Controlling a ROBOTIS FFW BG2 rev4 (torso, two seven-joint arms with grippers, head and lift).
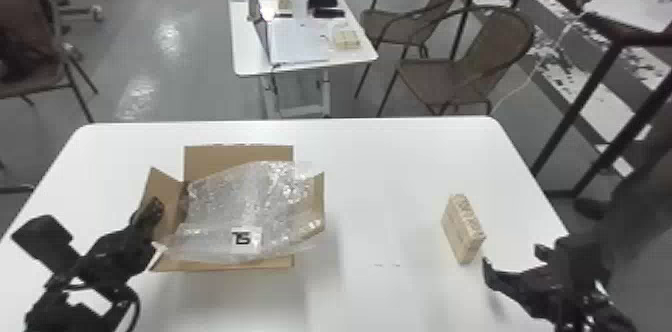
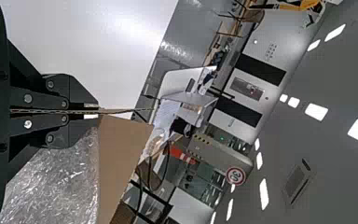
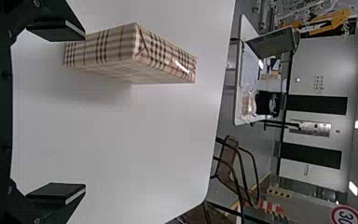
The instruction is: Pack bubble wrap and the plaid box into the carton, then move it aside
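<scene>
Left tool [image 1: 154, 210]: clamped on carton flap [image 1: 167, 193] | right tool [image 1: 513, 257]: apart, near box [image 1: 462, 231] | wrap [image 1: 240, 206]: over open carton [image 1: 225, 156]

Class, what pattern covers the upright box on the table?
Plaid, dark lines crossing on beige; the box shows it best in the right wrist view.

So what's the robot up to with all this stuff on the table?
It looks partway through packing. Its left hand is pinching cardboard at the side of the open carton, where bubble wrap lies across the top and spills over the edges. The right hand is open and empty beside the plaid box, which stands on the white table, not yet packed.
</scene>
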